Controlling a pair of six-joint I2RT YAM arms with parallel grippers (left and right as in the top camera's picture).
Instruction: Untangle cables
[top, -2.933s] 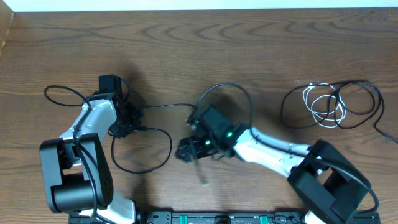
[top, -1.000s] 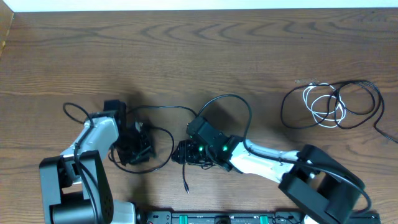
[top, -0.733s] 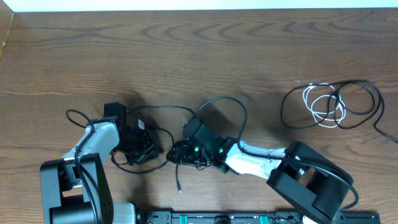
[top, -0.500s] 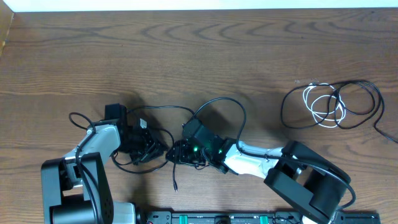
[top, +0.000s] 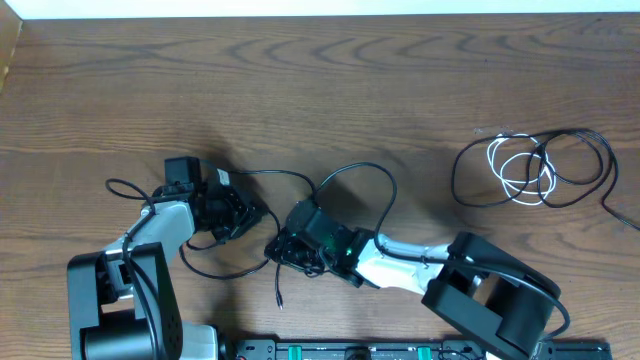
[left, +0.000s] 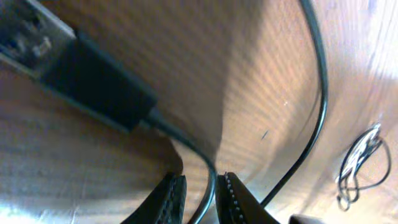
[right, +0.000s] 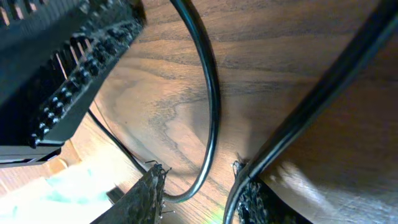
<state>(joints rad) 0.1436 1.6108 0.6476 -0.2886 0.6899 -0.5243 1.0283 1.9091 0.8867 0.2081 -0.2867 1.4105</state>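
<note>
so I count two grippers (top: 238, 214) (top: 284, 250), two black cables (top: 355, 166) (top: 455, 178), one white cable (top: 493, 152), one table (top: 300, 80)

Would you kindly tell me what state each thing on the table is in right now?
Left tool: part open around the black cable.
Right tool: open, a cable loop lying between its jaws.
Black cable: loose between the jaws near its plug, slack loops on the table.
Plug: free, plugged into nothing.
Cable pile: black and white cords tangled together, untouched at the far right.
</note>
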